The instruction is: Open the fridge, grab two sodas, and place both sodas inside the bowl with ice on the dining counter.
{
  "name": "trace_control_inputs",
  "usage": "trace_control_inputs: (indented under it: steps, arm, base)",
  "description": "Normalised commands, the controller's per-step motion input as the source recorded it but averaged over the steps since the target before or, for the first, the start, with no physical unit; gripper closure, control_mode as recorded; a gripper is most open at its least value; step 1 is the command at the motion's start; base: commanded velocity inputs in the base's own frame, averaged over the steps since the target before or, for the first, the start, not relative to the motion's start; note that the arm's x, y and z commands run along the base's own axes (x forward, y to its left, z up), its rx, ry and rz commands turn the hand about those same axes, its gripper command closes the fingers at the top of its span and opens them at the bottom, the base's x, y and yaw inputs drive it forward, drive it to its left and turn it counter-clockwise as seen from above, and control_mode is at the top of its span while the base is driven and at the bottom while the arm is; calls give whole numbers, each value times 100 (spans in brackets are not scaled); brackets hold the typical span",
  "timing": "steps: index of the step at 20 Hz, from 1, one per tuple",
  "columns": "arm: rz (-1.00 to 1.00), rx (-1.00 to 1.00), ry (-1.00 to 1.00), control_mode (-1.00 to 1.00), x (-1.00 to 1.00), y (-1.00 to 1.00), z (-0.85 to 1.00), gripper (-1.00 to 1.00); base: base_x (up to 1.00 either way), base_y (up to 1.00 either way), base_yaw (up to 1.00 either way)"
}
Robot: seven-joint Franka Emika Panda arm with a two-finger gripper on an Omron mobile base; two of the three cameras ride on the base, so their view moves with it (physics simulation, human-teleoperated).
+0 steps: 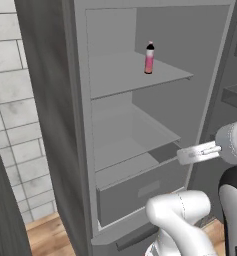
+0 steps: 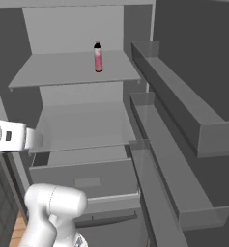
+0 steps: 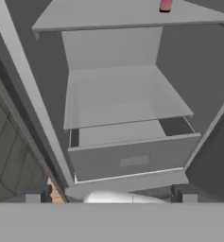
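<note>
Nearest the base cameras, the white arm (image 1: 180,220) bends low in front of the open fridge (image 1: 140,125), and its wrist section reaches across at mid height in both base views. Two small dark finger tips (image 3: 33,197) sit well apart at the bottom of the hand view, one at the left and one at the right, so the jaws stand spread with nothing between them. The gripper (image 3: 111,198) faces the fridge interior from just outside it.

Fridge interior, top to bottom:
- Upper shelf (image 2: 72,67): the slim pink bottle with a black cap (image 2: 98,56) stands upright, near the middle of the shelf. In the hand view only its lower pink part shows at the top edge.
- Middle shelf (image 2: 82,125): grey and flat.
- Lower drawer (image 3: 127,158): grey front panel, with a dark gap at the drawer's top toward its right end in the hand view.

Door state: the fridge door (image 2: 193,72) is swung open to the right, and its grey door bins (image 2: 174,159) run in three tiers along the right base view. A pale tiled wall (image 1: 15,125) and a wooden floor (image 1: 45,235) lie to the left of the fridge.
</note>
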Motion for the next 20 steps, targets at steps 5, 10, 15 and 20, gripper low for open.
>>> trace_control_inputs:
  steps: [5,10,15,20]
  arm:
    - [-7,-2,-32,-100,11,-26,56,-100]
    - [-7,0,-28,-100,39,0,55,-100]
    - [-5,0,-23,-100,52,-1,42,-100]
    - [0,0,-13,-100,35,-18,22,-100]
  base:
    - [0,0,0]
    - [0,0,0]
    - [0,0,0]
    - [0,0,0]
